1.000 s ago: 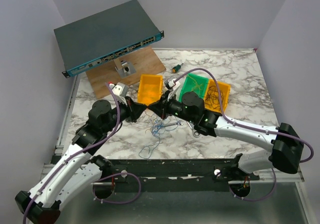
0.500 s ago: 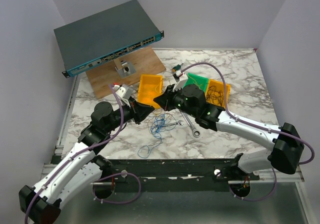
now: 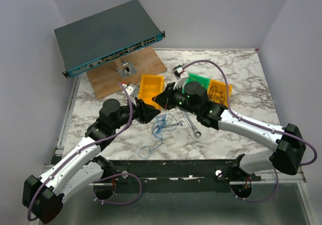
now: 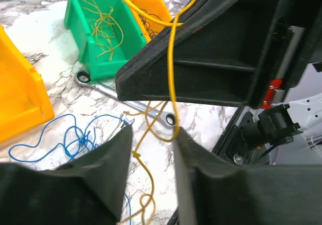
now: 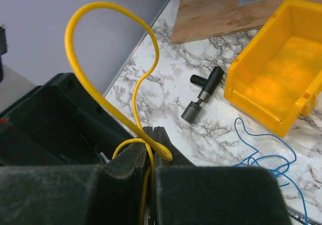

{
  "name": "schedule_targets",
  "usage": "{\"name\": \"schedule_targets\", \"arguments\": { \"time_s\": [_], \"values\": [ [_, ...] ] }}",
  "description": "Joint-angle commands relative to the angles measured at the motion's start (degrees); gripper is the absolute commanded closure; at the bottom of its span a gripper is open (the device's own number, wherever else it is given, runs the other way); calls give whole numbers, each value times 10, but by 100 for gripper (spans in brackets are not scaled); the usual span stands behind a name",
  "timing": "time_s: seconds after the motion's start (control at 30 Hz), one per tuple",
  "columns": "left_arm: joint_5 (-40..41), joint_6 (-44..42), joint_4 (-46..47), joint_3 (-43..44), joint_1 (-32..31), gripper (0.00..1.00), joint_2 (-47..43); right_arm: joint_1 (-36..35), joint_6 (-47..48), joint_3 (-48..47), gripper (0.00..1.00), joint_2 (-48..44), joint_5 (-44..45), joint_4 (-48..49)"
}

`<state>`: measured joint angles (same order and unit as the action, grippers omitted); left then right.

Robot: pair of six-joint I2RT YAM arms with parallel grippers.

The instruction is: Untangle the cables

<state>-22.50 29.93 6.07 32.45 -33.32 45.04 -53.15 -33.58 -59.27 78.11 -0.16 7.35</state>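
The right gripper (image 5: 152, 134) clamps the yellow wire (image 4: 170, 69), the left gripper (image 4: 153, 133) gapes loosely around it, likely letting it slide free of the blue wire (image 4: 78, 137) mid marble table (image 3: 241, 74).

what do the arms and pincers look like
The left arm and right arm are white shells with black joints, each trailed by a purple-grey hose. The left pincer and right pincer are matte black wedges.
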Motion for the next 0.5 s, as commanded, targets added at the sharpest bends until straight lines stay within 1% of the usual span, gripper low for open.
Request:
{"name": "schedule_targets", "arguments": {
  "time_s": [0.0, 0.1, 0.23, 0.3, 0.33, 0.37, 0.43, 0.47],
  "values": [
    [-2, 1, 16, 9, 1, 53, 12, 1, -12, -19, 99, 2, -35, -7],
    [-3, 2, 29, 7, 1, 43, 16, 1, -17, -20, 99, 3, -45, -9],
    [-3, 2, 40, 12, 1, 43, 23, 1, -24, -20, 99, 2, -55, -9],
    [-3, 2, 41, 16, 1, 47, 31, 1, -28, -19, 99, 0, -62, -7],
    [-5, 3, 44, 18, 2, 51, 36, 1, -29, -19, 99, -1, -65, -7],
    [-8, 4, 48, 19, 2, 60, 41, 1, -30, -20, 99, -1, -67, -7],
    [-13, 5, 56, 20, 1, 91, 47, 1, -30, -19, 99, -7, -66, -9],
    [-13, 6, 61, 20, 2, 100, 48, 1, -28, -17, 99, -12, -62, -11]
  ]
}}
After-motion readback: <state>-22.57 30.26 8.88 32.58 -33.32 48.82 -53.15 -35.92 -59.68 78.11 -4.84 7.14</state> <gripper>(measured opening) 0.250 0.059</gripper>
